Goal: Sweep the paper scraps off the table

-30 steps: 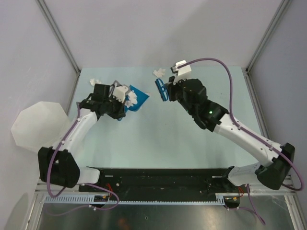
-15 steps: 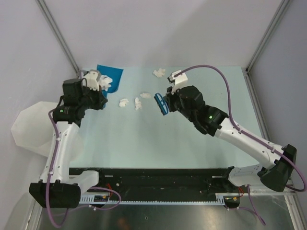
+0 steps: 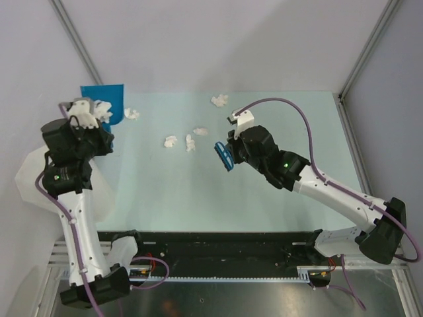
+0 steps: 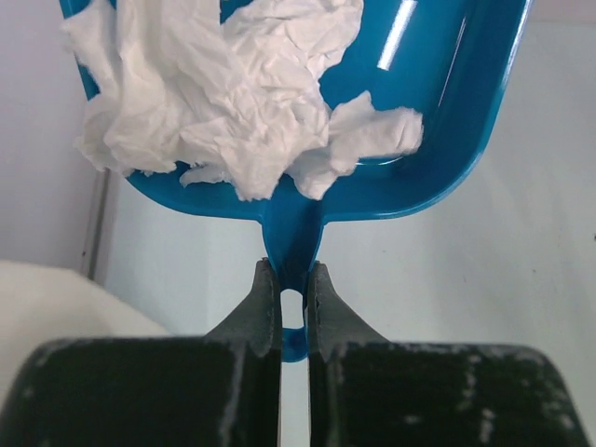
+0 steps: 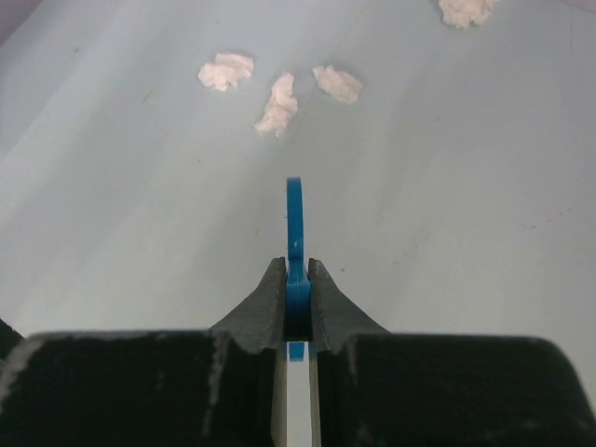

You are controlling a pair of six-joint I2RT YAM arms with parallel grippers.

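A blue dustpan [image 4: 447, 140] is loaded with crumpled paper scraps [image 4: 223, 102]. My left gripper [image 4: 292, 279] is shut on its handle. From above, the dustpan [image 3: 106, 96] is raised at the far left corner of the table [image 3: 264, 198], in my left gripper [image 3: 94, 125]. My right gripper [image 3: 230, 153] is shut on a small blue brush [image 3: 223, 157] over the table's middle; the wrist view shows the brush [image 5: 294, 214] edge-on in the gripper [image 5: 296, 270]. Loose scraps lie ahead of it [image 5: 226, 71], [image 5: 277, 104], [image 5: 337, 82]. Other scraps rest farther back [image 3: 219, 100] and far left [image 3: 132, 113].
A translucent white faceted bin [image 3: 30, 178] stands off the table's left edge, beside and below the left arm. Metal frame posts [image 3: 79, 46] rise at the far corners. A black rail [image 3: 218, 247] with the arm bases runs along the near edge.
The left arm has swung left and lifted, carrying the loaded dustpan from left of mid-table to the far left corner. The right gripper drew the brush slightly nearer. Three scraps stayed where the pan was.
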